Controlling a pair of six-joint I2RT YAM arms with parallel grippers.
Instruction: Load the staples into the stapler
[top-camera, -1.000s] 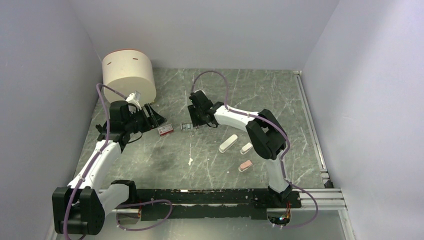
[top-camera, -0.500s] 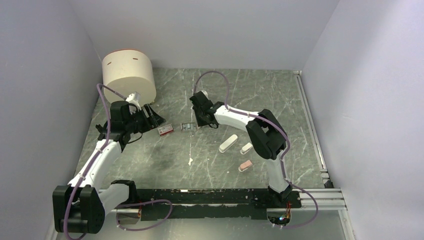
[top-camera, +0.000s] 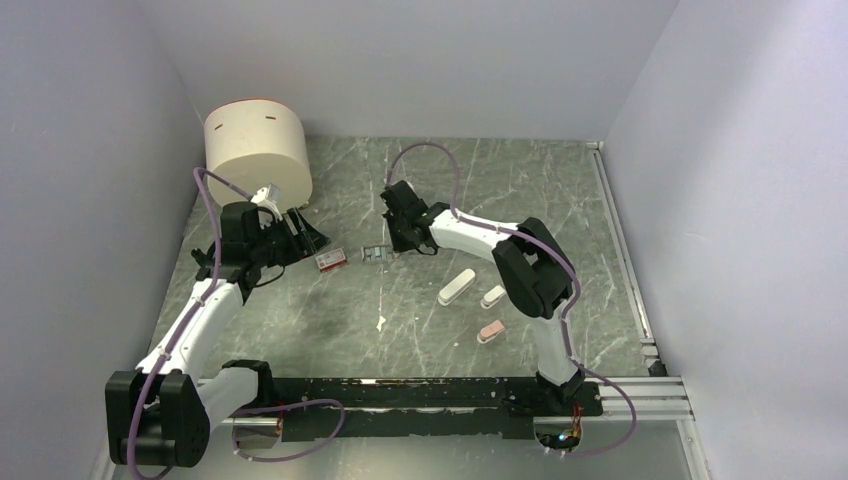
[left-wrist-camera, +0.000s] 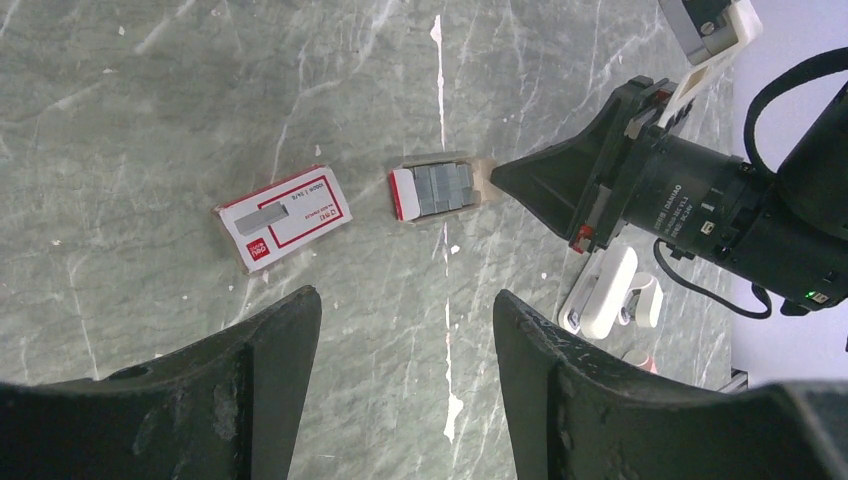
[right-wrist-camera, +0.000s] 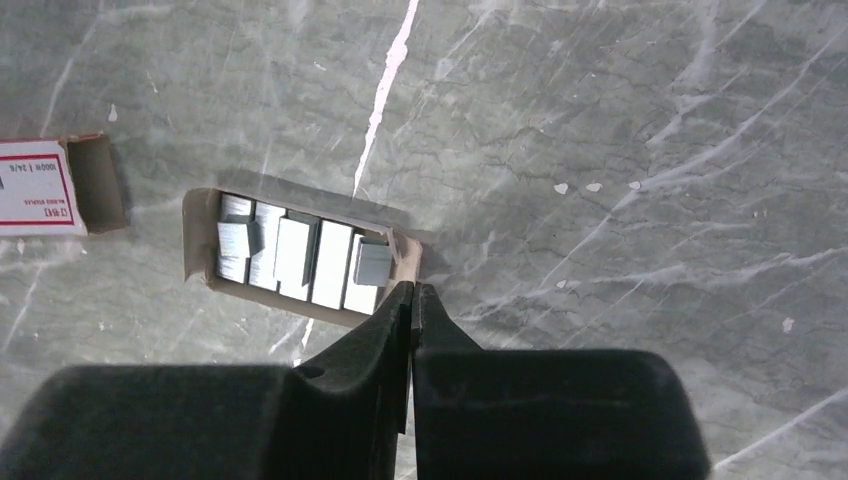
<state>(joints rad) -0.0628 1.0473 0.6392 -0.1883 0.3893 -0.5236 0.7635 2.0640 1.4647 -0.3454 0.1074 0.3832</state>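
Grey blocks of staples (right-wrist-camera: 300, 255) lie in an open cardboard tray (right-wrist-camera: 200, 215) on the green marble table; the same staples (left-wrist-camera: 440, 187) also show in the left wrist view. The red-and-white box (left-wrist-camera: 283, 215) lies just left of the tray. My right gripper (right-wrist-camera: 412, 288) is shut, its tips touching the tray's right end; I cannot tell whether cardboard is pinched between them. My left gripper (left-wrist-camera: 405, 300) hangs open above bare table, short of the box. The slim white stapler (top-camera: 456, 287) lies to the right, apart from both grippers.
A big cream cylinder (top-camera: 257, 148) stands at the back left, behind my left arm. A short white stubby piece (top-camera: 493, 296) and a pink stubby piece (top-camera: 490, 331) lie near the stapler. A small white scrap (top-camera: 381, 322) lies mid-table. A metal rail (top-camera: 620, 250) runs along the right edge.
My right gripper's jaws have closed fully at the tray's right end. The left arm, the box and the stapler have not moved.
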